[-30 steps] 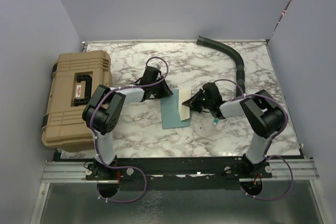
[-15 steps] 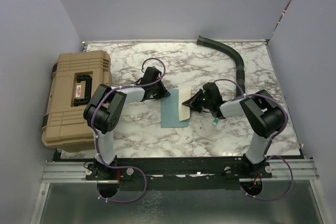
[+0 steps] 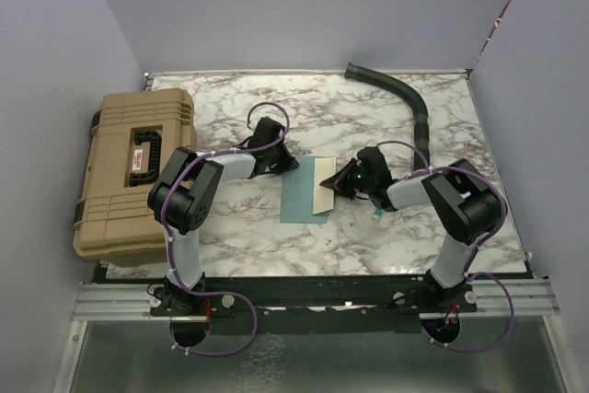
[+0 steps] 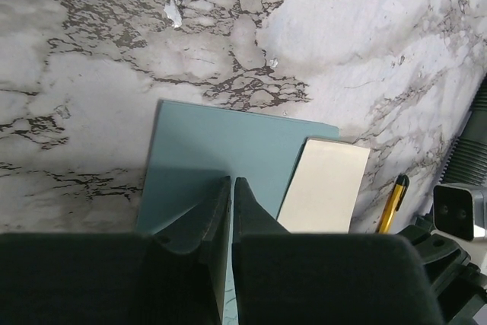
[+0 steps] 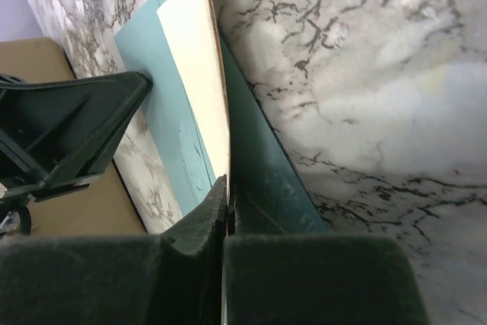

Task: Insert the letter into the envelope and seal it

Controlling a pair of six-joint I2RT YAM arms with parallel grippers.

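Observation:
The teal envelope lies flat at the table's middle. The tan letter rests along its right side. My left gripper is shut, its tips down on the envelope near its far left corner, with the letter to the right. My right gripper is shut on the letter's right edge. In the right wrist view the letter lies between a light teal layer and a darker teal layer.
A tan tool case sits at the left table edge. A black ribbed hose curves across the back right. A yellow and black pen lies just right of the letter, next to my right gripper.
The envelope has slid a little to the left and away from me. My right gripper stayed with the letter. My left gripper has barely shifted.

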